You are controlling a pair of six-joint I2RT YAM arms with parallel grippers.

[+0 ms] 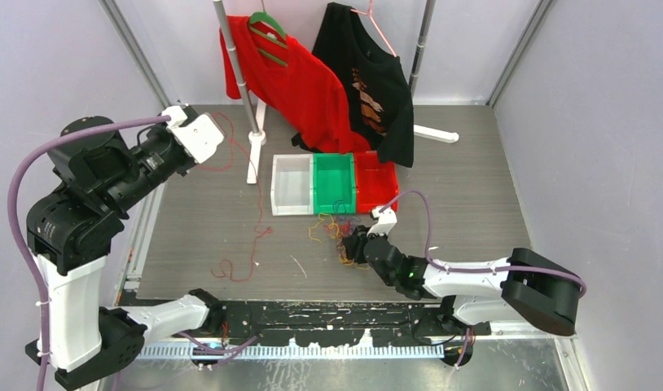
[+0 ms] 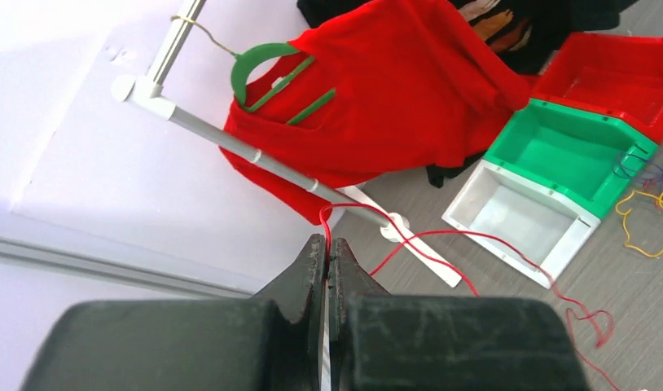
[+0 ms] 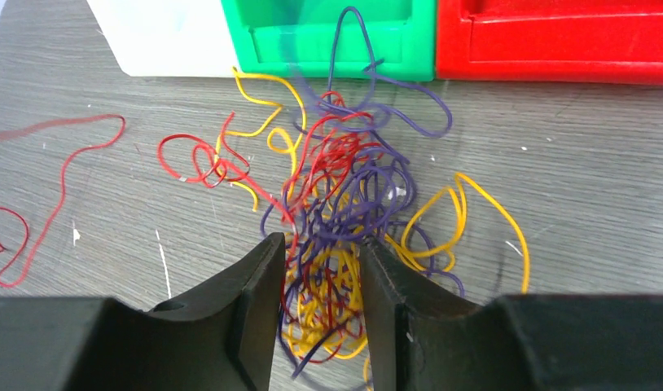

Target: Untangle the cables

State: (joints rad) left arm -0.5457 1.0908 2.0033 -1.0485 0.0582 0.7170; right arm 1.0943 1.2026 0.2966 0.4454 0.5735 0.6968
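Note:
A tangle of thin red, yellow and purple cables (image 1: 336, 230) lies on the table just in front of the green bin; it also shows in the right wrist view (image 3: 344, 179). My right gripper (image 1: 350, 244) (image 3: 322, 257) is low on the table, its jaws part open around the near part of the tangle, with strands packed between them. My left gripper (image 1: 210, 138) (image 2: 327, 248) is raised at the far left and shut on one long red cable (image 2: 475, 238). That cable hangs down and trails across the table (image 1: 255, 236) (image 3: 63, 167), apart from the tangle.
White (image 1: 274, 186), green (image 1: 334, 209) and red (image 1: 377, 204) bins stand side by side mid-table. A clothes rack pole (image 1: 234, 57) with a red shirt (image 1: 304, 81) and a black shirt (image 1: 377, 90) stands behind them. Grey walls close in both sides.

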